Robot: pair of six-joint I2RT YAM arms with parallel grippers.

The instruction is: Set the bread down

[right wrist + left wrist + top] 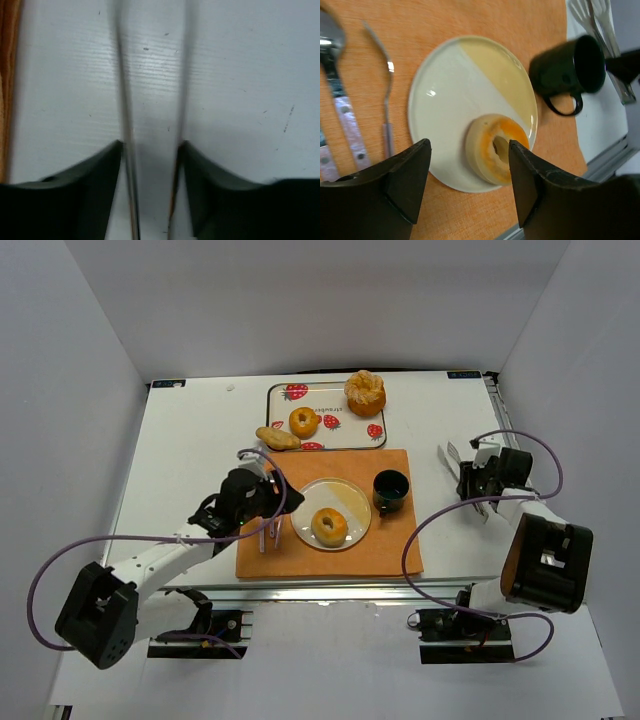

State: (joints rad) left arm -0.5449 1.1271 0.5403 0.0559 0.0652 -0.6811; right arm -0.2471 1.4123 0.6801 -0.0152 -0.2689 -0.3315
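Observation:
One ring bread point(329, 526) lies on the round white-and-yellow plate point(346, 496) on the orange mat point(390, 545). It also shows in the left wrist view point(496, 155), at the near edge of the plate point(450, 85). A second, near-identical ring point(304, 422) lies on the strawberry tray point(330, 400). My left gripper point(262, 505) is open and empty point(470, 185), just left of the plate and a little short of the bread. My right gripper point(473, 484) is off the mat to the right, with the two thin arms of metal tongs point(125, 90) against its fingers.
A black cup point(390, 490) stands right of the plate. A spoon point(340, 115) and a fork point(386, 110) lie on the mat's left side, under my left gripper. A ruffled orange bun point(365, 392) sits on the tray, and a pale roll point(277, 438) lies at its left corner.

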